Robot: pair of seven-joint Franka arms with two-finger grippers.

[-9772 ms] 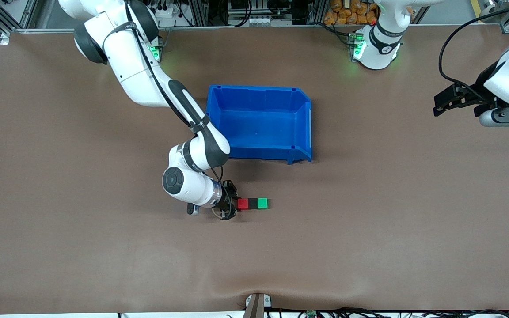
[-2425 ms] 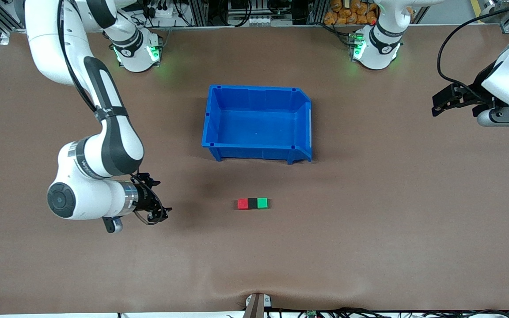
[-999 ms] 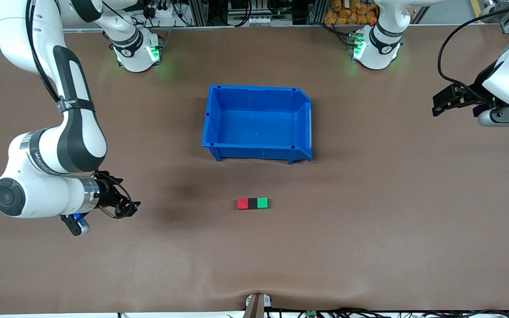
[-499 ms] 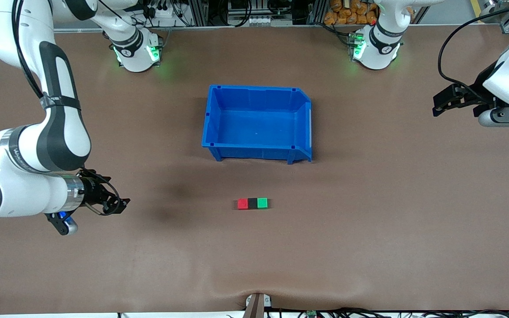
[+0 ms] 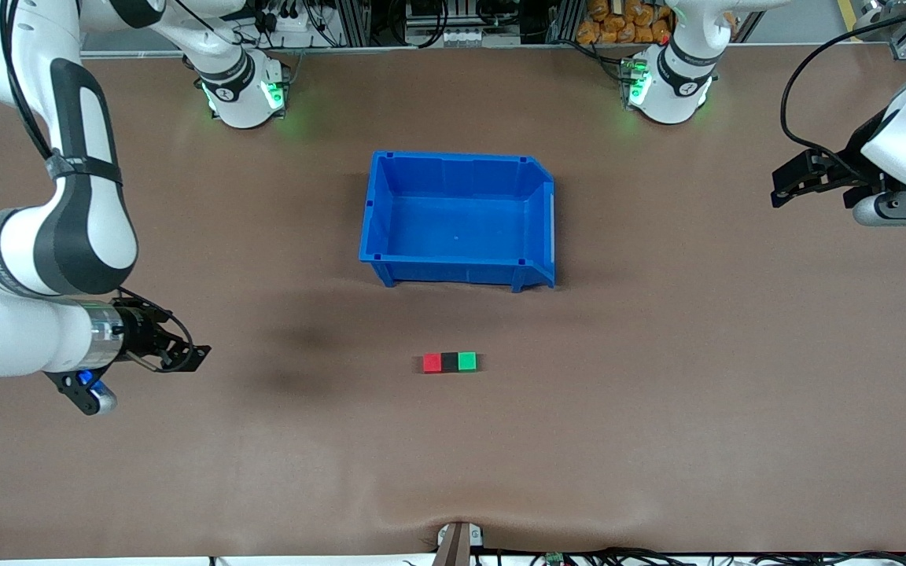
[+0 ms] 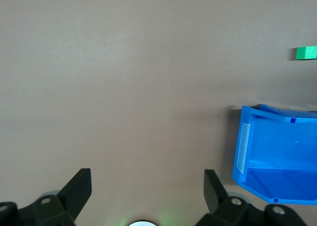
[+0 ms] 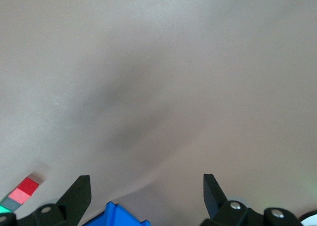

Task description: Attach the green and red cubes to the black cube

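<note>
1. Right, my right gripper (image 5: 189, 358) hangs over bare table (image 5: 657, 440) at the right arm's end, fingers spread wide, nothing between them.
2. From the red cube (image 5: 432, 362) that puts me out at about nine o'clock, well apart, and I judge that leaves the row free of me.
3. My left gripper (image 5: 785, 185) waits over its own end of the table, roughly two o'clock from the cubes, fingers parted wide and empty.
4. Now the cubes: red cube, black cube (image 5: 449, 362), green cube (image 5: 466, 362), three tiny plain blocks in one straight row, faces touching, flat on the table.
5. Black sits in the middle, red toward the right arm's end, green toward the left arm's.
6. The row lies nearer the front camera than the blue bin (image 5: 374, 236), at about six o'clock from it, apart from it.
7. My right wrist view catches the red cube (image 7: 25, 191) at its edge; my left wrist view catches the green cube (image 6: 306, 53) and the bin (image 6: 262, 137).
8. By my reading, both colours are on the black cube and the joining looks done.
</note>
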